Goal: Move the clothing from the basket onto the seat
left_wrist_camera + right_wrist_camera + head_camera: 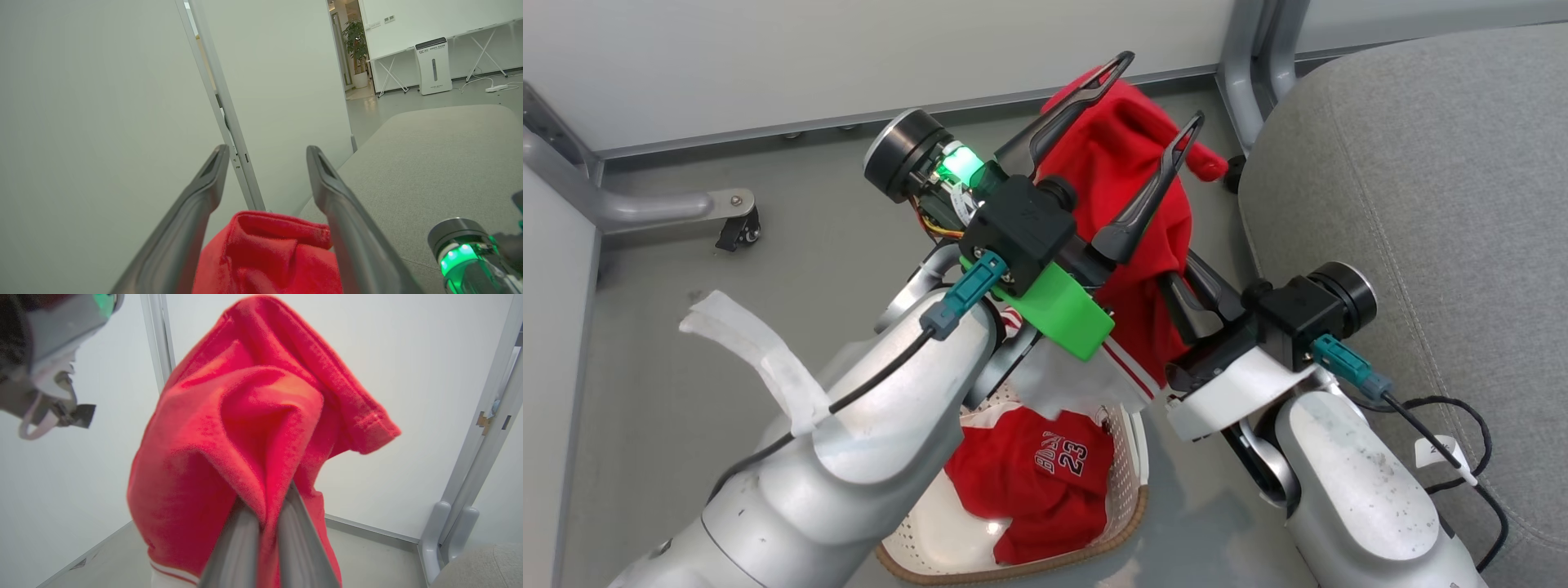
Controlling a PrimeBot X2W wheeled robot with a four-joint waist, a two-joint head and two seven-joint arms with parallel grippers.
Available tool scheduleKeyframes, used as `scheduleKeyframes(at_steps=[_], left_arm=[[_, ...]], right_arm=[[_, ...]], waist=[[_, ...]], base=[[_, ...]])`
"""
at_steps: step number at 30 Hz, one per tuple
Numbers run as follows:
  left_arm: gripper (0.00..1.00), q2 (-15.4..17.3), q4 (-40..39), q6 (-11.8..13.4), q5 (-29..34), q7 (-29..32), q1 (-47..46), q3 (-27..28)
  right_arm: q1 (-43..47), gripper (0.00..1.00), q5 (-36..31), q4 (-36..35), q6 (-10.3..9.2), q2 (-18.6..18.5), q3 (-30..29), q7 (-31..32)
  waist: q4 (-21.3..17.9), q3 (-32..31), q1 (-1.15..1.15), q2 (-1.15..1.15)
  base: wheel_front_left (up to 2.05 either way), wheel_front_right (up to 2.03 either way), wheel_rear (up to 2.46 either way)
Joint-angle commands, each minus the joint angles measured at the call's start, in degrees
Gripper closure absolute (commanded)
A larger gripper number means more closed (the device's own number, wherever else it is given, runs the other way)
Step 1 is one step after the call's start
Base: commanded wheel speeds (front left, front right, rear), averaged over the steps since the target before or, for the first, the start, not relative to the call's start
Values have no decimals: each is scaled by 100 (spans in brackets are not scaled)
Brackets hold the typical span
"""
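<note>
Grey floor [768,310] enclosed by pale partition panels [849,57], with the seat [1421,163] filling the right of the head view. The basket [1131,482] stands on the floor near the seat's left edge. A second garment [1045,482], printed with the number 23, lies crumpled against the basket's near wall.

The lifted garment [1119,163] hangs in the air above the basket's far rim, its white-trimmed hem trailing down toward that rim. The right hand [267,506] is closed tight on a gathered fold of this garment from below, and cloth spills over both fingers. The left hand [1163,86] stands wide open. Its fingers bracket the garment's upper fold without pinching it.

Handling, as a judgement: the fabric looks light, soft and entirely limp, so it will drape and swing rather than hold a shape. A bunched fold or a stitched hem gives the surest purchase, since a single layer could slide out. The trailing hem may catch the basket's rim, so it should be raised clear before the garment crosses to the seat's near edge. The garment in the basket is best pinched at a raised wrinkle near its middle.
</note>
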Motion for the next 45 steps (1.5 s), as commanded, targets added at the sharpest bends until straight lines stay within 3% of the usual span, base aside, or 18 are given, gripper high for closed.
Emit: scheduleKeyframes(at_steps=[1, 13, 33, 45], left_arm=[[0, 28, 15, 21, -10, -24, 94, -10], [0, 103, 25, -25, -106, 31, 233, -143], [0, 177, -9, -105, -93, 184, 322, -498], [0, 271, 250, -171, -154, 210, 427, -670]], right_arm=[[67, 100, 44, -12, -2, -18, -21, -17], [231, 100, -104, -47, -2, -18, -323, -17], [702, 100, -483, -508, -4, -14, -1646, -17], [1085, 100, -524, -788, -4, -14, -2418, -17]], waist=[[-4, -8, 0, 46], [-221, 108, 0, 46], [-1488, 584, 0, 46], [-1830, 784, 0, 46]], base=[[0, 0, 0], [0, 0, 0], [0, 0, 0], [0, 0, 0]])
